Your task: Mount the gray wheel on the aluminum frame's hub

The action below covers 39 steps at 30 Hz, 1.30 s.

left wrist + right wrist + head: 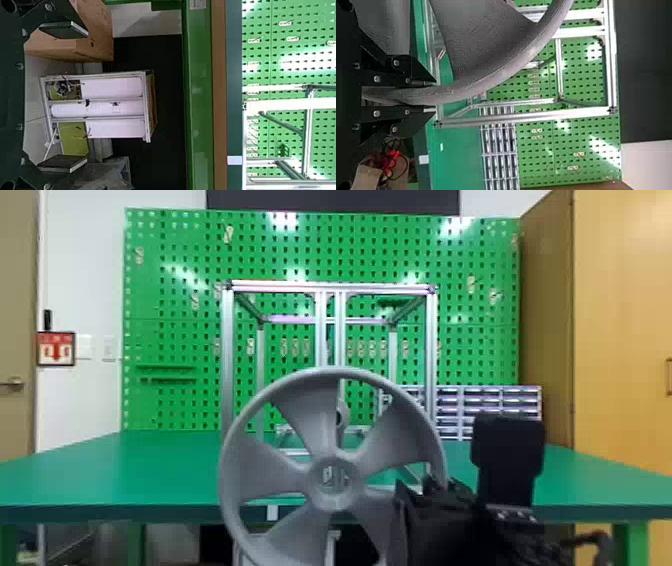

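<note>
"Where's the gray wheel [336, 485]?"
"Upright in front of the aluminum frame [327, 287]; I have the right gripper [435, 515] clamped on its rim."
"And the left gripper [63, 96]?"
"In its wrist view, I see two fingers standing wide apart."

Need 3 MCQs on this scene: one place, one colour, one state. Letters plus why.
1. Where is the gray wheel, seen in the head view?
A) behind the aluminum frame
B) on top of the aluminum frame
C) in front of the aluminum frame

2. What colour is the pegboard?
A) green
B) blue
C) yellow

3. State of the right claw?
A) open, empty
B) clamped on the wheel's rim
C) shut on nothing

1: C, the wheel hides part of the frame.
2: A, its panel shows green around the holes.
3: B, the rim runs in between its fingers.
</note>
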Each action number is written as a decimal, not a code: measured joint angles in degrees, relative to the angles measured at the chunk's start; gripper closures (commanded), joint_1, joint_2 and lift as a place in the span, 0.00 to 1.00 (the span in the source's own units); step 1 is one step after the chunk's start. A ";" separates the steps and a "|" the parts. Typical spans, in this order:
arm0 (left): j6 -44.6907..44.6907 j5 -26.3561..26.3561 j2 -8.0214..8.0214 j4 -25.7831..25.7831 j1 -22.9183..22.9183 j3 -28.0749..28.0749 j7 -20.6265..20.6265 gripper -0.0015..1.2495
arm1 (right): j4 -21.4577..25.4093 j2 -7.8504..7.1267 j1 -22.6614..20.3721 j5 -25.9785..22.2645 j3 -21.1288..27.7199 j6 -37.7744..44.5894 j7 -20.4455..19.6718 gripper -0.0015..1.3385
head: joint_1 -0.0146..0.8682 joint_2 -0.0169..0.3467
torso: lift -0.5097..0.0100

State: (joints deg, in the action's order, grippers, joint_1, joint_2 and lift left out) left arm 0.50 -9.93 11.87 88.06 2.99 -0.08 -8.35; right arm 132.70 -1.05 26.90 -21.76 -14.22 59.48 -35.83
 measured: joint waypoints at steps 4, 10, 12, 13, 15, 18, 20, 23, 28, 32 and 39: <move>-0.21 0.04 0.14 0.01 0.00 0.18 0.00 0.14 | 0.01 0.39 1.87 -0.38 -0.57 0.50 -0.67 0.78 | 0.01 0.06 | 0.02; -0.52 0.13 0.30 0.01 -0.05 0.46 0.00 0.14 | 0.01 0.97 4.01 -2.19 -0.74 1.03 -4.85 0.78 | 0.01 0.06 | 0.02; -0.61 0.18 0.34 0.01 -0.05 0.58 0.00 0.14 | 0.00 1.02 4.66 -3.30 -0.70 1.21 -6.89 0.78 | 0.01 0.06 | 0.02; -0.64 0.20 0.37 0.01 -0.04 0.65 0.00 0.14 | -0.06 1.03 5.00 -4.05 -0.68 1.31 -8.11 0.78 | 0.01 0.06 | 0.02; -0.75 0.28 0.43 0.01 0.01 0.84 0.00 0.14 | -0.22 1.04 5.68 -6.10 -0.62 1.60 -10.87 0.78 | 0.01 0.06 | 0.02; -0.82 0.34 0.55 0.01 0.15 1.05 0.00 0.14 | -0.33 1.04 6.48 -8.92 -0.59 1.90 -13.64 0.78 | 0.01 0.06 | 0.02; -0.84 0.35 0.59 0.01 0.21 1.16 0.00 0.14 | -0.38 1.05 6.93 -10.28 -0.59 2.19 -14.27 0.78 | 0.01 0.06 | 0.02; -0.85 0.35 0.60 0.01 0.25 1.30 0.00 0.14 | -0.42 1.05 7.42 -11.42 -0.62 2.54 -14.32 0.78 | 0.01 0.06 | 0.02; -0.86 0.35 0.61 0.01 0.26 1.47 0.00 0.14 | -0.43 1.05 7.97 -12.77 -0.87 2.65 -14.26 0.78 | 0.01 0.06 | 0.02; -0.86 0.35 0.67 0.01 0.30 1.55 0.00 0.14 | -0.46 1.05 8.49 -14.36 -0.59 2.66 -14.26 0.78 | 0.01 0.06 | 0.02; -0.86 0.35 0.77 0.01 0.44 2.11 0.00 0.16 | -0.58 1.05 8.94 -15.53 0.15 2.74 -14.26 0.78 | 0.01 0.06 | 0.02</move>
State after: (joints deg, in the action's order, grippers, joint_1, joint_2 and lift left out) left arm -0.35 -9.58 12.64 88.07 3.43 2.03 -8.35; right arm 132.12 0.00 35.84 -37.30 -14.07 62.22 -50.09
